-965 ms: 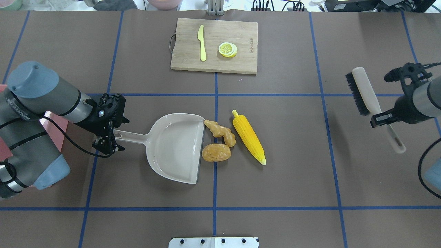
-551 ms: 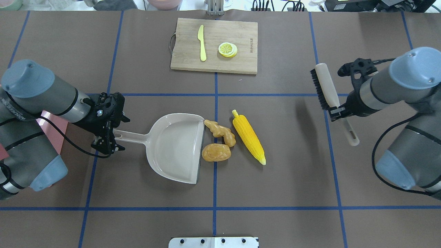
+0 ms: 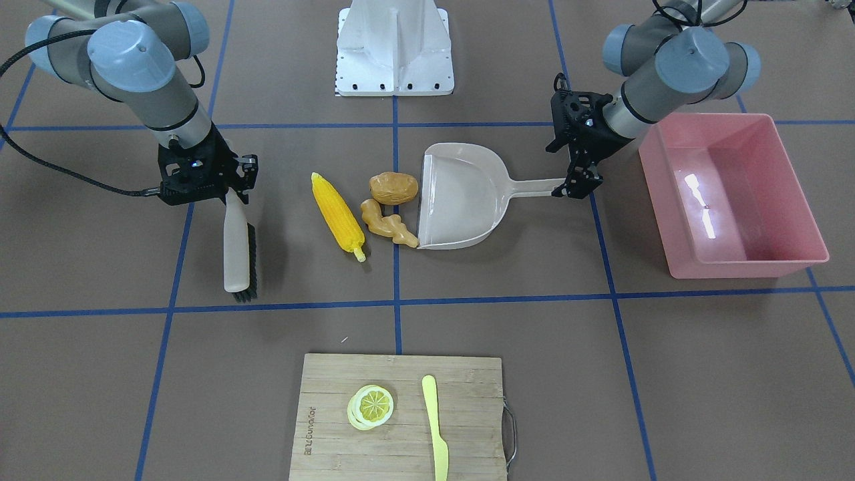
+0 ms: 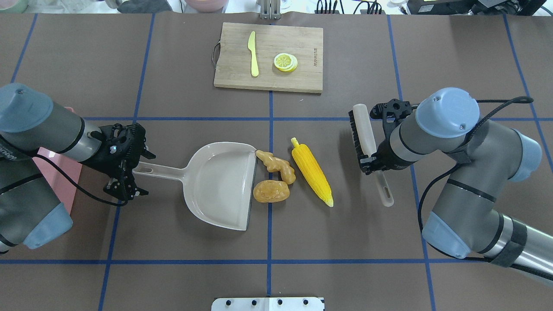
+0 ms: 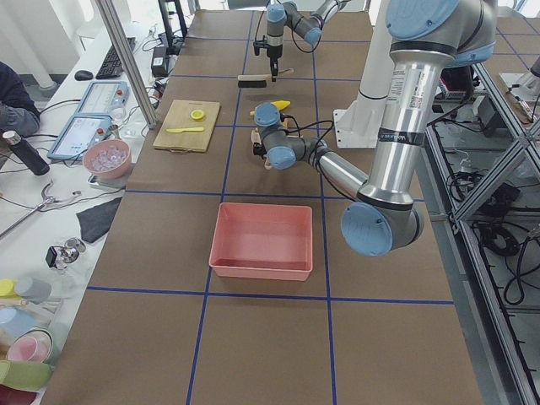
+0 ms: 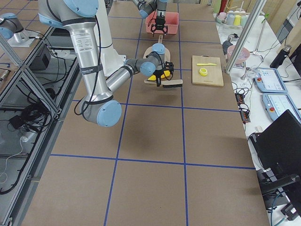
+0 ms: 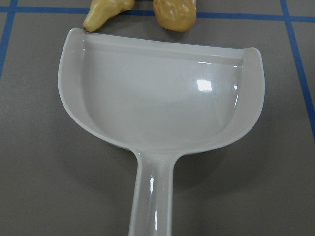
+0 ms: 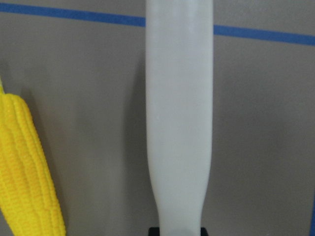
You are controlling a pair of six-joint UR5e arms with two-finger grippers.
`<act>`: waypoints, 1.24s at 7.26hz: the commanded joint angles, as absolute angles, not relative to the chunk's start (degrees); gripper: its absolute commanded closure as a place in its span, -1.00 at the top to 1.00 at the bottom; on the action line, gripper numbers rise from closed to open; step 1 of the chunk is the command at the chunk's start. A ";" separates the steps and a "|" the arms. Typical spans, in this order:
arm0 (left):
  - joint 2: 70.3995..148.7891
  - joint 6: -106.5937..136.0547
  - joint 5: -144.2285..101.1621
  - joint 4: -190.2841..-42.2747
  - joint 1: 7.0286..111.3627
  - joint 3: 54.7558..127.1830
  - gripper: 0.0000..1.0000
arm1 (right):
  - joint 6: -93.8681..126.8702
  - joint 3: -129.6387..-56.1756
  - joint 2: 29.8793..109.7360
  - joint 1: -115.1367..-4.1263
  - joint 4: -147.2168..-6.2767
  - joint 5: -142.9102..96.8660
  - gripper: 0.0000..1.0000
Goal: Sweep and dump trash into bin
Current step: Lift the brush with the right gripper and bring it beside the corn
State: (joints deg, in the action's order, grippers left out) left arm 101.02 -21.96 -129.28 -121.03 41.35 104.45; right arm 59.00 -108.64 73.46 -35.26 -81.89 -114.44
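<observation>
Sweep pending. Right gripper (image 4: 368, 165): clamped on white-handled bristle brush (image 4: 362, 129); yellow corn cob (image 4: 312, 170) near jaws, brown oval potato (image 4: 271, 191) and knobbly tan ginger root (image 4: 275, 165) beyond, at lip of beige plastic dustpan (image 4: 216, 185). Left gripper (image 4: 136, 172): jaws apart astride pan handle; pink plastic bin (image 3: 751, 267) behind. Next, likely: close, brush panward.

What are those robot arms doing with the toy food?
They are tidying up. The right gripper holds a brush beside the corn. The left gripper sits open at the handle of the dustpan. The corn, ginger and potato lie at the dustpan's mouth, not swept in yet. The pink bin is empty.
</observation>
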 commanded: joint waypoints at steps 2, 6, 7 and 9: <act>102.83 -21.27 -129.11 -121.11 41.13 103.71 0.99 | 66.36 -115.27 74.78 -30.51 -87.33 -113.55 -1.00; 104.77 -21.27 -128.67 -121.11 40.78 102.13 0.99 | 68.73 -116.64 77.00 -20.75 -88.51 -105.04 -1.00; 104.68 -21.27 -128.67 -121.11 40.78 102.13 0.99 | 68.73 -114.80 75.60 -20.57 -88.42 -104.86 -1.00; 104.68 -21.36 -129.19 -121.11 40.87 102.04 0.99 | 68.90 -109.10 70.34 -21.70 -87.81 -104.94 -1.00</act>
State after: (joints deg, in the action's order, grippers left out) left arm 104.71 -21.29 -128.83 -121.11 40.79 102.08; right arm 68.75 -112.43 73.53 -21.13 -88.13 -105.00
